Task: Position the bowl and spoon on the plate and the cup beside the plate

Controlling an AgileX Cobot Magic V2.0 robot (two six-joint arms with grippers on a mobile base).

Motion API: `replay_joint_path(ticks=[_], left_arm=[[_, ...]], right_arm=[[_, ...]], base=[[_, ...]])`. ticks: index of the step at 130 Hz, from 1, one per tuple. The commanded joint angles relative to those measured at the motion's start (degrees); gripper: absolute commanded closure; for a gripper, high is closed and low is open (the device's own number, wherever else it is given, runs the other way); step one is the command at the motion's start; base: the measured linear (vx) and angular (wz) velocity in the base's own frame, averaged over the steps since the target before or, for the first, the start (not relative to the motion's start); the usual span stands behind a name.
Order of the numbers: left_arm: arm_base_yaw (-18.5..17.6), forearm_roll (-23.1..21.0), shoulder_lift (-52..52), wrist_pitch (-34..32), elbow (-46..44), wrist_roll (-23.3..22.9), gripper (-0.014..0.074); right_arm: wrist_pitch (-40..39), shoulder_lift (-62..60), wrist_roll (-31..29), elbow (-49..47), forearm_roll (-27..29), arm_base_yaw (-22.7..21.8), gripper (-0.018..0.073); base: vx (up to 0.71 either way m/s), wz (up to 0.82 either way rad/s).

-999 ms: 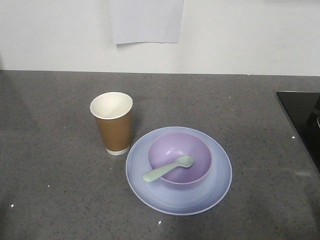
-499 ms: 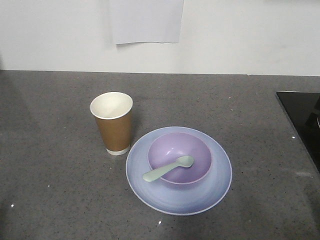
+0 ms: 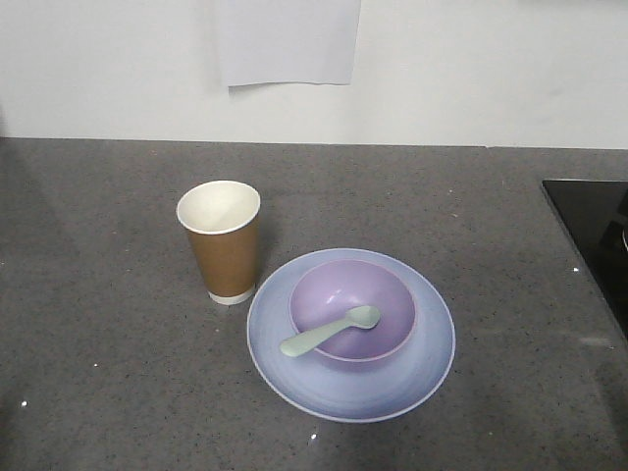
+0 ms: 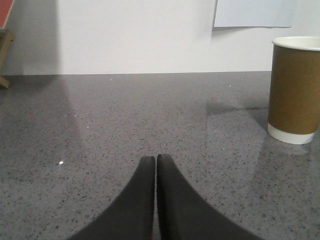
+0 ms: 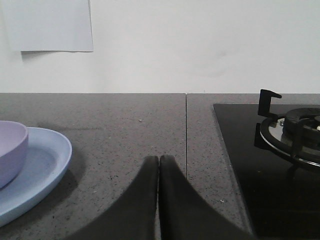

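The lavender bowl [image 3: 351,310] stands in the middle of the pale blue plate [image 3: 412,378]. A mint-green spoon [image 3: 329,332] lies in the bowl, its handle over the front-left rim. The brown paper cup [image 3: 223,245] stands upright just left of the plate. No gripper shows in the front view. My left gripper [image 4: 156,159] is shut and empty, low over the counter, with the cup [image 4: 295,90] to its far right. My right gripper [image 5: 158,159] is shut and empty, with the plate [image 5: 42,165] and bowl [image 5: 10,150] to its left.
A black hob [image 3: 594,231] with a burner grate [image 5: 292,132] occupies the right side of the grey counter [image 3: 108,373]. A white wall with a taped paper sheet [image 3: 287,41] stands behind. A counter seam [image 5: 186,135] runs just right of my right gripper.
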Motion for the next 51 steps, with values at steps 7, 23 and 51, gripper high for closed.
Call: replay_joint_path(ticks=[7,23,51], left_arm=[[-0.45,-0.05,-0.91,-4.07,0.58,-0.59,0.0604],[-0.45,-0.05,-0.91,-4.07,0.58,-0.59,0.0604],[-0.45,-0.05,-0.91,-4.07,0.58,-0.59,0.0604]], right_arm=[[-4.57,-0.17,-0.67,0.37,-0.19,-0.33,0.0568],[-4.57,-0.17,-0.67,0.37,-0.19,-0.33,0.0568],[-4.57,-0.17,-0.67,0.37,-0.19,-0.33,0.0568]], base=[[0.0,0.0],[0.0,0.0],[0.0,0.0]])
